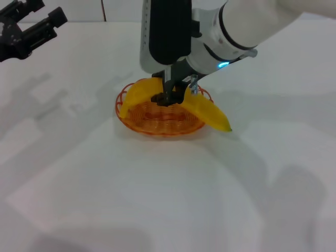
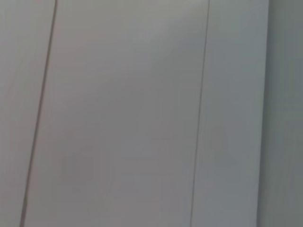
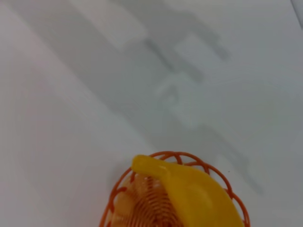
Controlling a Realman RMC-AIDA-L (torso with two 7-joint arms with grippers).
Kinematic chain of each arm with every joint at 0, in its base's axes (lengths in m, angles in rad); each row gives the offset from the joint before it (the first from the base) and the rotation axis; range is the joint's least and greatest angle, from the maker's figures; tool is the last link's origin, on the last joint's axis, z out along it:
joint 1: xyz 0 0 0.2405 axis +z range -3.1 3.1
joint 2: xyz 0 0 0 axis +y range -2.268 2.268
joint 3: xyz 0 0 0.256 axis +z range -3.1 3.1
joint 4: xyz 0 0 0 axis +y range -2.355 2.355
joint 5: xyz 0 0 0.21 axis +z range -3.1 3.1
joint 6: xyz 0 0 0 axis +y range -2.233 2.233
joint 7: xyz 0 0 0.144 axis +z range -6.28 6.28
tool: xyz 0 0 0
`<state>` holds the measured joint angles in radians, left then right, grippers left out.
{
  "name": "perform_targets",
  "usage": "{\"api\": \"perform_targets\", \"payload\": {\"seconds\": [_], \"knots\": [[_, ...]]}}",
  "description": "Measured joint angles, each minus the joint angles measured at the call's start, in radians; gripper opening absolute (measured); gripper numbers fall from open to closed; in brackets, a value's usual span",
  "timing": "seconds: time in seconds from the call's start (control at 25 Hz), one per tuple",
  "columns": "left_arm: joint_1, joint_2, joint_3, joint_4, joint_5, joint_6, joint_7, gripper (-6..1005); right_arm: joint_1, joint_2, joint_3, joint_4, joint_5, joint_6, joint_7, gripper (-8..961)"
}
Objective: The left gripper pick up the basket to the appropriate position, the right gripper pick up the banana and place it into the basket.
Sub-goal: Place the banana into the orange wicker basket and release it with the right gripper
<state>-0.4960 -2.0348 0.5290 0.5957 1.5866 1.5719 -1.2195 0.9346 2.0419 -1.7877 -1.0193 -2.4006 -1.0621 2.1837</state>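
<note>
A white table [image 1: 157, 199] fills nearly the whole head view, bare apart from soft grey shadows, and it is also the pale ground behind the basket in the right wrist view. Above it, the right arm [image 1: 247, 23], white-grey with a black housing and a small blue-green light, reaches in from the upper right and comes down over the middle of the table, covering the far rim of the basket and the middle stretch of the banana.

The basket [image 1: 160, 119], a shallow orange wire oval with a looped rim, sits on the table at centre. The banana [image 1: 210, 111] lies across it: one end rests inside by the robot's-left rim, and the dark-tipped end pokes out over the rim on the robot's right. In the right wrist view only part of the basket [image 3: 118, 198] and one blunt end of the banana [image 3: 189, 189] show, both cut off by the picture's edge.

The right gripper [image 1: 167, 98] stands upright over the basket with its black tips down at the banana's middle, clamped around the fruit.

The left gripper [image 1: 31, 26] hangs at the far left corner, well apart from the basket, with its fingers spread wide and nothing between them; the picture's edge crops it. The left wrist view shows only a plain grey surface with thin seams.
</note>
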Motion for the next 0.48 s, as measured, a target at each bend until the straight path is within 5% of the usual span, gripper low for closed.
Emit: {"api": "perform_targets", "payload": {"seconds": [0.48], "knots": [[-0.035,0.000,0.006,-0.028,0.045,-0.008,0.001,778,0.027,0.004,-0.057,0.074,0.006,0.065,0.007,500]]}}
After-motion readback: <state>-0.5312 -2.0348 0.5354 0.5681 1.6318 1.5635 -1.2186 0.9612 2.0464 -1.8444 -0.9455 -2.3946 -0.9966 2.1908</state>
